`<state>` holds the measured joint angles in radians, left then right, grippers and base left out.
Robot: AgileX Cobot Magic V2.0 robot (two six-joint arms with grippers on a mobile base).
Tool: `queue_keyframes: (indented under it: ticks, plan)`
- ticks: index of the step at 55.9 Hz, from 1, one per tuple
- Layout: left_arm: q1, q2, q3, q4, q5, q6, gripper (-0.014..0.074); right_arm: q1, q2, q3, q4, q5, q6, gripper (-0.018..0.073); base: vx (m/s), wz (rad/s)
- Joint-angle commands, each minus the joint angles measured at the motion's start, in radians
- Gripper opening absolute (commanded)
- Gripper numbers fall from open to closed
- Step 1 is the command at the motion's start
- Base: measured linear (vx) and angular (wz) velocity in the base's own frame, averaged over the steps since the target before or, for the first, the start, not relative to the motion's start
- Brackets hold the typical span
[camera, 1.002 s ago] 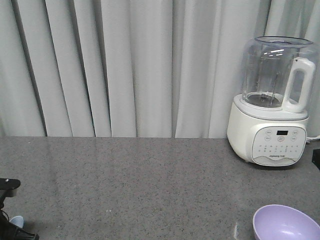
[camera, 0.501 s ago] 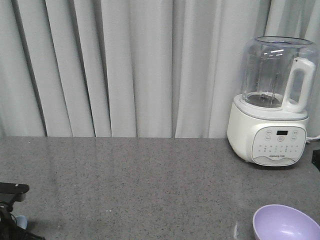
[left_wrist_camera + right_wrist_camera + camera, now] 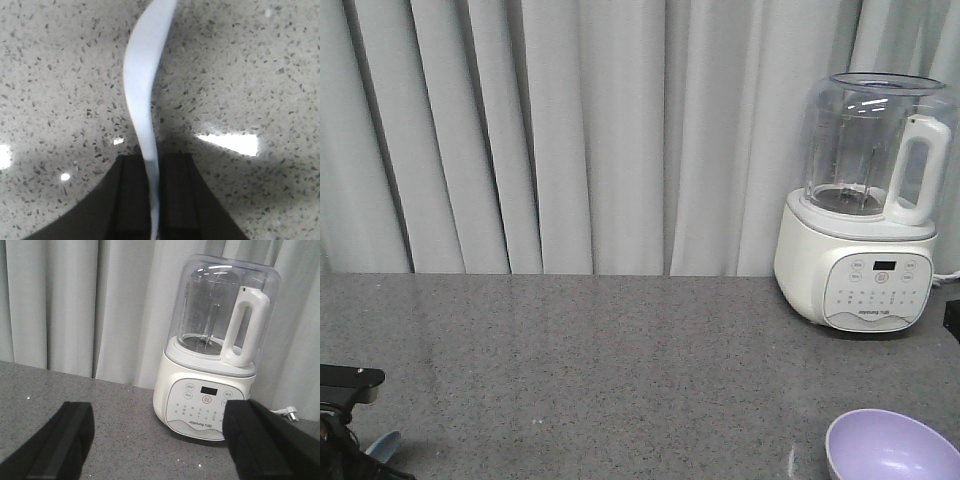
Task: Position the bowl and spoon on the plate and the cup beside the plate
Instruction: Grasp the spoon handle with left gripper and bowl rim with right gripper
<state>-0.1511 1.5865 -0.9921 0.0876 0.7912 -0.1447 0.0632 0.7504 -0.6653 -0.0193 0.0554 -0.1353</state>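
My left gripper (image 3: 152, 167) is shut on the handle of the pale blue-white spoon (image 3: 142, 80), which stands on edge above the speckled counter with its scoop end running off the top of the left wrist view. In the front view the spoon (image 3: 383, 445) shows as a small pale tip beside my left arm (image 3: 342, 385) at the bottom left corner. The lavender bowl (image 3: 892, 447) sits at the bottom right, partly cut off. My right gripper (image 3: 157, 440) hangs open above the counter with nothing between its fingers (image 3: 65, 445). The plate and the cup are out of view.
A white blender (image 3: 868, 200) with a clear jug stands at the back right of the grey counter (image 3: 620, 370), straight ahead of my right gripper as the blender (image 3: 212, 350). Grey curtains (image 3: 570, 130) hang along the counter's far edge.
My left arm has shifted to the right at the bottom left corner, and the spoon tip has moved right with it. The bowl has not moved.
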Motion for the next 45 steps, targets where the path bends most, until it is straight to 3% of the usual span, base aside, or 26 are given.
queue_keyframes:
  ticks: [1,17,24,33,39,45]
  plan:
    - [-0.004,-0.031,-0.018,0.007,0.030,0.013,-0.0008,0.000,0.002,-0.036,-0.002,-0.078,-0.010,0.0574,0.00,0.00]
    - [-0.016,-0.238,-0.108,-0.002,0.030,0.040,-0.0008,-0.001,-0.008,-0.039,-0.011,-0.047,-0.002,0.0574,0.00,0.00]
    - [-0.037,-0.379,-0.136,-0.002,0.008,0.040,-0.0008,-0.032,0.000,-0.131,0.007,0.204,0.116,0.0550,0.00,0.00]
    - [-0.043,-0.502,-0.135,-0.001,-0.006,0.061,-0.0008,-0.200,0.154,-0.312,-0.061,0.554,0.313,0.0487,0.00,0.00]
    - [-0.043,-0.540,-0.135,-0.001,0.003,0.064,-0.0008,-0.274,0.282,-0.361,-0.034,0.690,0.270,0.0469,0.00,0.00]
    - [-0.043,-0.548,-0.135,-0.001,0.007,0.064,-0.0008,-0.282,0.400,-0.361,0.057,0.727,0.176,0.0469,0.00,0.00]
